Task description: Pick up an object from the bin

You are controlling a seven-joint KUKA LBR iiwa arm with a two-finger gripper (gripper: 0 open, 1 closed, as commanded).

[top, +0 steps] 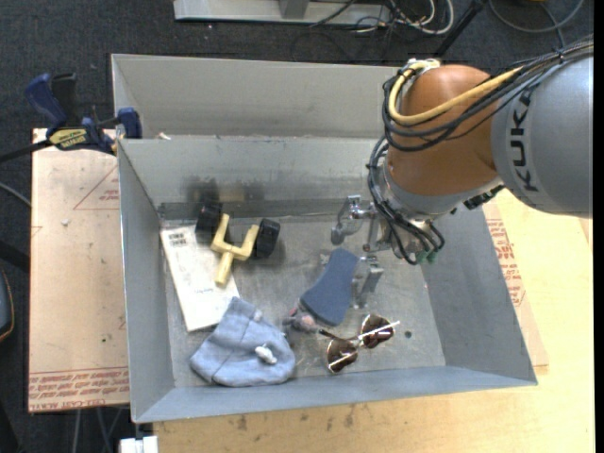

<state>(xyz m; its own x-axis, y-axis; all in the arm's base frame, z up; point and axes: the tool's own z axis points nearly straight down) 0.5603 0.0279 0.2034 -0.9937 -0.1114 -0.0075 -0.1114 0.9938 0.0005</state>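
My claw [361, 243] hangs spread wide over the blue-grey pad [330, 291] lying mid-floor in the scuffed grey metal bin [283, 92]; sunglasses [360, 340] lie just beside it, dark carpet [142, 17] and cables [415, 8] beyond.

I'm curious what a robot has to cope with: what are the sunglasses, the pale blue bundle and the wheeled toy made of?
Sunglasses: probably glossy plastic, the brown lenses glint. Pale blue bundle: soft matte cloth, perhaps fleece, lying in folds. Wheeled toy: tan bar looks like bare wood or plastic; black wheels matte, maybe rubber.
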